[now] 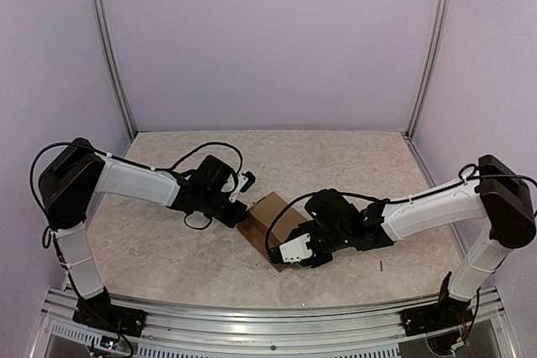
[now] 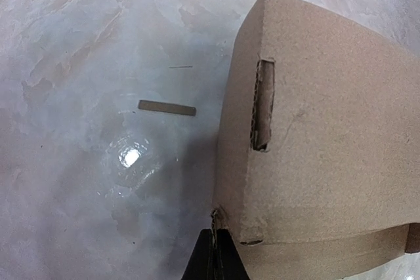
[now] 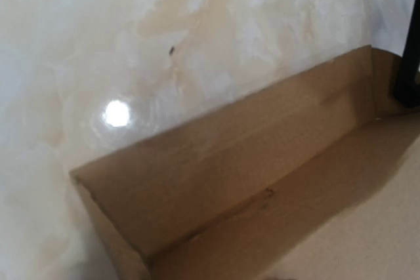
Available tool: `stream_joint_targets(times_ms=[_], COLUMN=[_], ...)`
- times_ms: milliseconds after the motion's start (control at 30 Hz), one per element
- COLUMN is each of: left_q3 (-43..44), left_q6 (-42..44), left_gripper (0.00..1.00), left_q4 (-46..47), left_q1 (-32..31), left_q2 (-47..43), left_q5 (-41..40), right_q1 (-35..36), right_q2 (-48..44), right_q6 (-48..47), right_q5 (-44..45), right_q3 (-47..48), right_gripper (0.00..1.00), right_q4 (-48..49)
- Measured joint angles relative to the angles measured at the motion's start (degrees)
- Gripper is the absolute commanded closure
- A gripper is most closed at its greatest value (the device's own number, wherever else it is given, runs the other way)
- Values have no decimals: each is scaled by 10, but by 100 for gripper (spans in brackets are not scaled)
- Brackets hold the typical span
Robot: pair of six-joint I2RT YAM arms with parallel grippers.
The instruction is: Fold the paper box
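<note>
Top external view shows you the paper box (image 1: 270,211) mid-tabletop (image 1: 168,249), a bit toward the near edge, with the left jaws closed right at its corner, and you honestly can't tell if the right jaws over it grip anything.

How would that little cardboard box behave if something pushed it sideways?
Probably slides easily: the paper box looks thin and hollow, on a glossy table. Its walls may flex, seemingly held by a slotted tab. Flat faces, so it likely won't roll.

Robot lab cell: plain lilac walls (image 1: 268,39) w/ alu posts (image 1: 109,48), marble-look table (image 1: 352,165), alu base rail (image 1: 277,316).
</note>
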Motion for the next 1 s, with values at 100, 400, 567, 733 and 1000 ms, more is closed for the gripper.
stream_joint_targets(times_ms=[100,400,567,733,1000], left_q3=[-5,-47,-64,-73,-82], left_q6=[-3,-21,-28,-33,-46], left_gripper=[99,99,99,99,98], left_q4=[8,65,76,78,82], left_q1=[0,0,-9,-24,-34], left_q2=[0,-13,-24,-33,-38], left_q5=[1,-2,-8,-26,-51], right_q1=[0,-11,-31,-45,-50], right_q2=[0,1,-14,-45,-25], right_q6=[0,8,7,4,45], right_q5=[0,-3,-26,-55,-121], right_q3=[0,4,10,32,141], right_gripper=[57,58,45,32,26], right_q4=[0,-4,-40,-160,-280])
